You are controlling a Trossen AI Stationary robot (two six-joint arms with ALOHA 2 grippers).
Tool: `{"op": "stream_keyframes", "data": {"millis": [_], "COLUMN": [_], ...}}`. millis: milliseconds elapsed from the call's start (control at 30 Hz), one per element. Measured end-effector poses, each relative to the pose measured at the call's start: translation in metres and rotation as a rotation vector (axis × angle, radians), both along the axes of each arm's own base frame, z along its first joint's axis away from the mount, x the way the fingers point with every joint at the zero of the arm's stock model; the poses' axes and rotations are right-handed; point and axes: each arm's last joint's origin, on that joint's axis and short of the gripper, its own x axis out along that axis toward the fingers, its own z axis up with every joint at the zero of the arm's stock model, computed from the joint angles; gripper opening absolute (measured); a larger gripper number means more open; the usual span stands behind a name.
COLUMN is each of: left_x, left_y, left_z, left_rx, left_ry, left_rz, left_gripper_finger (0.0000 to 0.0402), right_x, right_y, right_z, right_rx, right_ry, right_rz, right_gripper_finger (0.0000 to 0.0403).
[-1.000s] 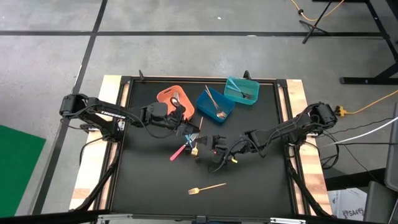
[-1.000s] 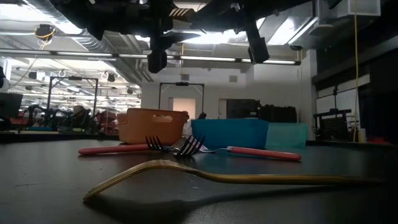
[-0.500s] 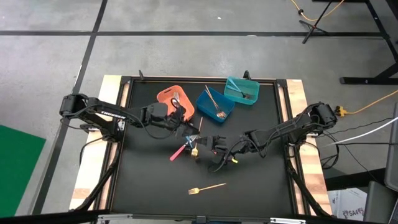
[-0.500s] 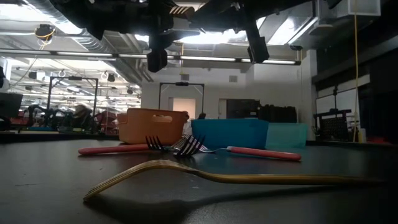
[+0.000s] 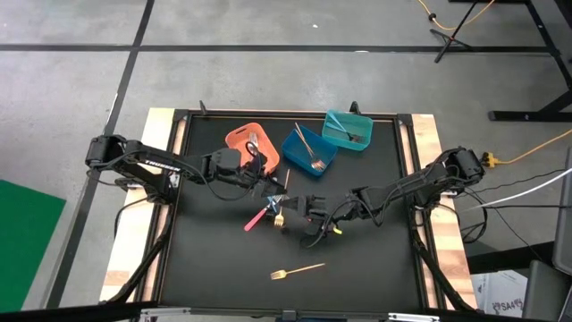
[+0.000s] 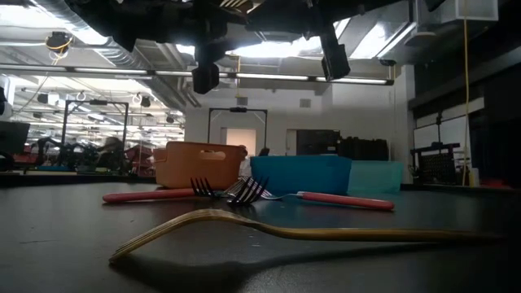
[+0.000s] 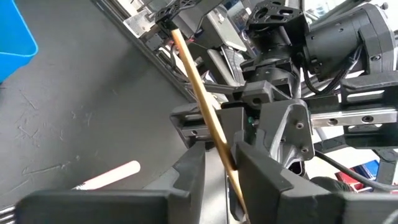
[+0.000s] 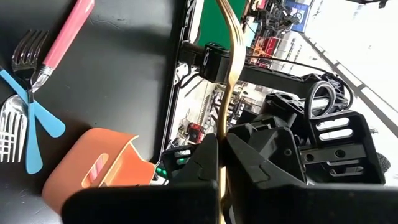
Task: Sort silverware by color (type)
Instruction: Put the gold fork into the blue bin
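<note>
A gold utensil (image 5: 288, 179) hangs in the air between my two grippers, above the middle of the mat. My left gripper (image 7: 217, 158) comes from the table's left and is closing on its handle. My right gripper (image 8: 222, 143) comes from the right and is shut on it. Below them a pink fork (image 5: 257, 217) and light-blue-handled pieces (image 5: 275, 198) lie flat in a loose pile. Another gold fork (image 5: 298, 268) lies alone near the table's near edge, its bowed handle (image 6: 269, 228) arching off the mat. My left gripper is closing on the slim gold handle (image 7: 214, 134) between its two fingers, which lie across it. The handle runs on past the fingers toward the right gripper, and the piece is clear of the table. My right gripper pinches the gold handle (image 8: 227, 115) between its two fingers. The fork's neck and tined head rise on beyond the fingertips, and the fingers hide the contact itself.
Three bins stand at the mat's far side: orange (image 5: 234, 139), blue (image 5: 299, 154) and teal (image 5: 338, 137), each holding some cutlery. The mat's raised frame (image 5: 179, 134) borders the work area. Bare mat (image 5: 214, 259) lies toward the near edge.
In the low view, the right gripper's finger has edged slightly up; the cutlery on the mat has stayed put.
</note>
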Motion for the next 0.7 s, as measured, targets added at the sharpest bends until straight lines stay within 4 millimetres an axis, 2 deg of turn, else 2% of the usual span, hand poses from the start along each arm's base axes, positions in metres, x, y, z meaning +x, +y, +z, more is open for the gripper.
{"op": "stream_keyframes", "data": {"millis": [333,700], "left_x": [0.0,0.0001], "left_y": [0.0,0.0], "left_z": [0.0008,0.0008], "left_rx": [-0.006,-0.026], "left_ry": [-0.004,0.0], "left_rz": [0.001,0.005], "left_gripper_finger": [0.0018,0.0009], "right_x": [-0.0002,-0.0003], "right_y": [-0.0004,-0.0002], "right_z": [-0.0021,-0.002], "right_rx": [-0.005,-0.003], "right_ry": [0.017,0.016], "right_rz": [-0.001,-0.001], "right_gripper_finger": [0.0005,0.0005]}}
